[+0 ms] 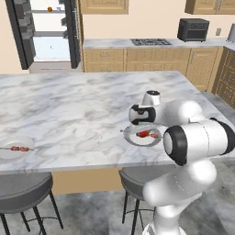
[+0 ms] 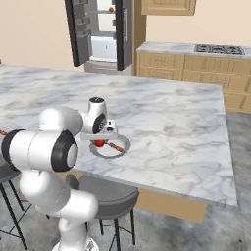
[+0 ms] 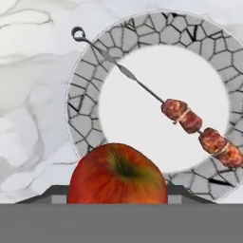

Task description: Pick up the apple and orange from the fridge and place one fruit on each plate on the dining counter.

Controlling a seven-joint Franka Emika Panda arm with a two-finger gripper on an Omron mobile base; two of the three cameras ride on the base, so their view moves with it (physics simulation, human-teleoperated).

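Note:
A red apple (image 3: 118, 173) sits between the fingers of my gripper (image 3: 118, 195), which is shut on it. It hangs just above the near rim of a pale plate (image 3: 85, 95) on the marble dining counter (image 1: 69, 105). Across that plate lies a meat skewer (image 3: 190, 118). From the base views the apple (image 1: 143, 134) (image 2: 99, 143) shows under my hand, over the plate (image 1: 131, 139) (image 2: 121, 146). A second plate (image 1: 9, 157) with its own skewer lies at the counter's left front edge. The orange (image 1: 49, 9) (image 2: 111, 9) rests on an upper shelf of the open fridge (image 1: 46, 36) (image 2: 98, 34).
Dark round stools (image 1: 18, 193) (image 2: 105, 196) stand below the counter's front edge. Behind are wood cabinets with a cooktop (image 1: 150, 42) and a black microwave (image 1: 193, 30). The counter's far end runs toward the fridge.

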